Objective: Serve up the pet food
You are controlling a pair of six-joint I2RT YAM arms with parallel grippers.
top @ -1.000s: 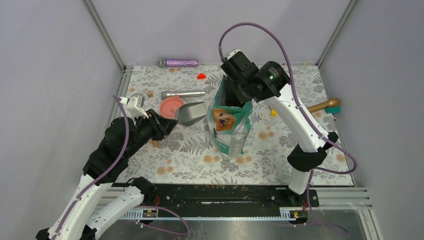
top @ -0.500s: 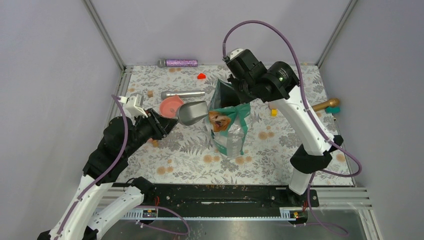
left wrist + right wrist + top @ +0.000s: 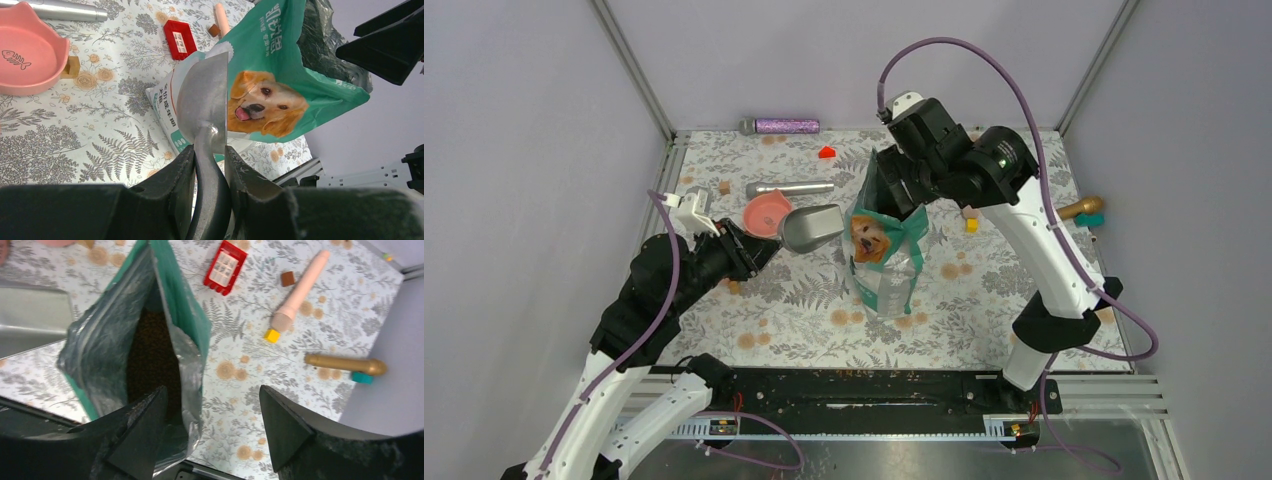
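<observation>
My left gripper (image 3: 209,156) clamps the scoop (image 3: 205,100) by its handle. My right gripper (image 3: 212,402) hangs spread wide over the bag's (image 3: 95,355) rim, pinching nothing. The kibble (image 3: 150,357) sits deep inside the bag. If I push the scoop in now, the unheld bag may tip and spill.

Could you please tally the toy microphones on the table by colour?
Purple microphone: 1
Silver microphone: 1
Pink microphone: 1
Gold microphone: 1
Total: 4
</observation>
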